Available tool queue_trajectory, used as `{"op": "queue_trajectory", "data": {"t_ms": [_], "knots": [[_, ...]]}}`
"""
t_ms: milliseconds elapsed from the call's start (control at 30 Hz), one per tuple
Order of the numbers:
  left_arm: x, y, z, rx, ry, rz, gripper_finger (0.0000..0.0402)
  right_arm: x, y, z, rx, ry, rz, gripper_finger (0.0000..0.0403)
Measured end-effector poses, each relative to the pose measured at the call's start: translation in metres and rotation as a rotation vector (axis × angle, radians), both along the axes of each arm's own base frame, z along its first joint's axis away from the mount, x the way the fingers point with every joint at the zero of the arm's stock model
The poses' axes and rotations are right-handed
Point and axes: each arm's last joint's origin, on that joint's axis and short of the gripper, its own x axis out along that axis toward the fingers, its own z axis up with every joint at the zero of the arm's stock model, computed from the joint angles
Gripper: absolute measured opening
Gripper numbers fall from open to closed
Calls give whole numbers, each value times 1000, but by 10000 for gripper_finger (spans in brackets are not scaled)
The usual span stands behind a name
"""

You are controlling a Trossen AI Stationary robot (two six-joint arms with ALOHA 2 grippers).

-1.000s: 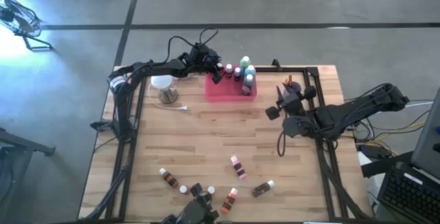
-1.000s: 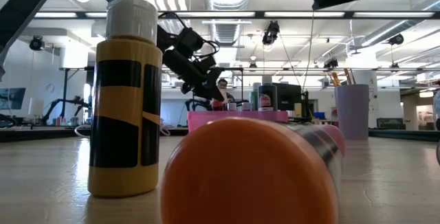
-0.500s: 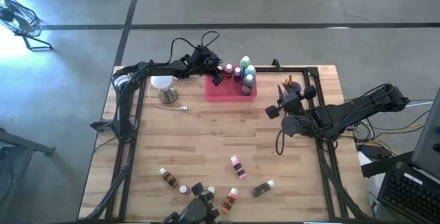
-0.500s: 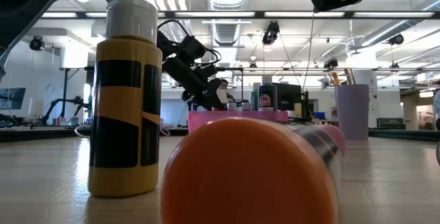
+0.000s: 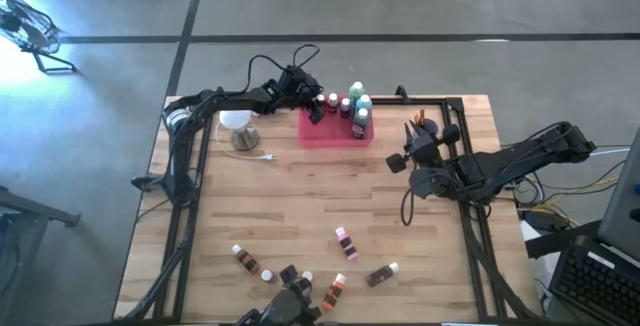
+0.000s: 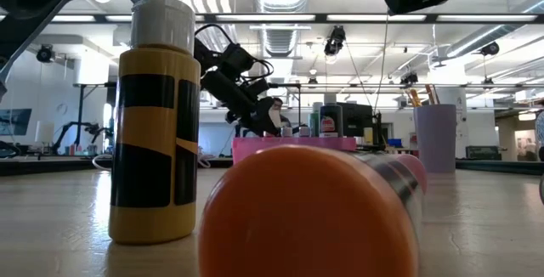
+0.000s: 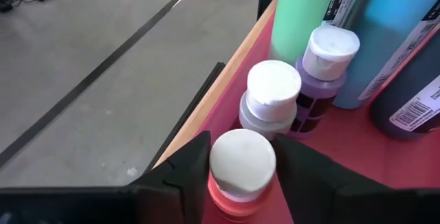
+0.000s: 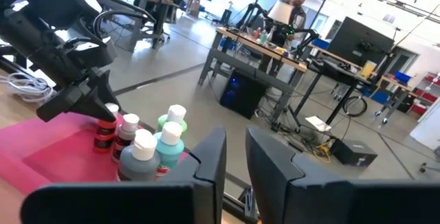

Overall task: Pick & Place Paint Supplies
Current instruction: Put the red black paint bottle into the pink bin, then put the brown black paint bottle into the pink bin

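Observation:
A pink tray stands at the table's far edge. In it are a green bottle, a blue bottle and small white-capped bottles. My left gripper is at the tray's far left corner, part open around a small red bottle. My right gripper hovers right of the tray. Its fingers stand a narrow gap apart with nothing between them. Several small bottles lie near the front edge, among them a pink one and a brown one. My left gripper has the red bottle's upper part, just under its white cap, between its two fingers, one on each side. The fingers come slanting down from the table's left. The bottle stands upright in the tray's far left corner.
A white globe lamp with its cord stands left of the tray. A cup with brushes stands right of it. Close to the low camera are an upright yellow-and-black bottle and a lying orange one. The table's middle is bare wood.
My left gripper has sunk a little toward the pink tray with the red bottle, then kept still.

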Motion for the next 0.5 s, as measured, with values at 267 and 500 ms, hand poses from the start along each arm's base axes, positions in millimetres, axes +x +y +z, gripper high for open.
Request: {"op": "queue_trajectory", "data": {"t_ms": [267,500], "knots": [[4,3,13,24,-10,-5,197,0,0,0,-1,2,0,83],[5,6,62,-2,61,-18,201,0,0,0,-1,2,0,106]]}}
